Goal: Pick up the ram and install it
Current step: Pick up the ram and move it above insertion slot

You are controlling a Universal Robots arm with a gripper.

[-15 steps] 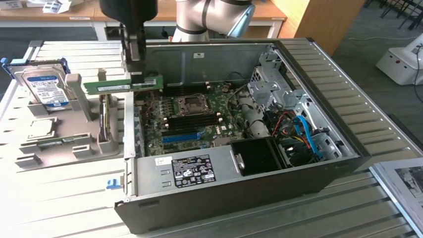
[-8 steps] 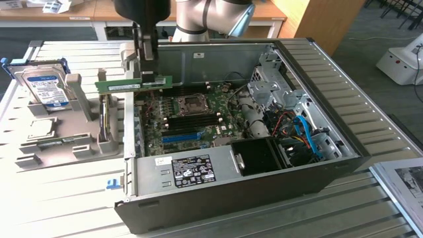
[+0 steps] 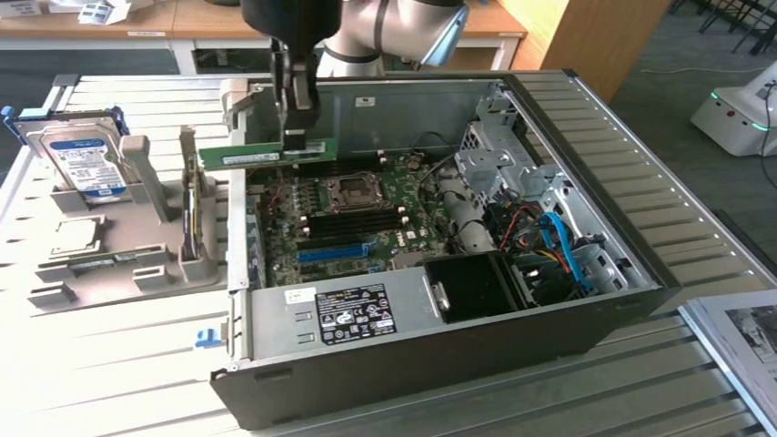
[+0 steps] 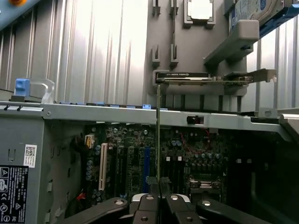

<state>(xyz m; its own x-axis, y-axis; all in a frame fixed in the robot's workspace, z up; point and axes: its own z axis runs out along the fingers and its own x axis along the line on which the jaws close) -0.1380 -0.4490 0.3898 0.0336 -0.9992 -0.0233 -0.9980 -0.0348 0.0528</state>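
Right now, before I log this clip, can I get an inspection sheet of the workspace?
Surface: ribbed grey metal table, carrying an open black computer case.
Job's things: long thin green ram stick held over the case's green motherboard, not yet seated.
Clutter: silver hard drive and brownish expansion card standing in a grey holder.
Hand: black hand shut on the ram stick.
Cables: blue and red cables inside the case.
Surroundings: wooden desks behind.
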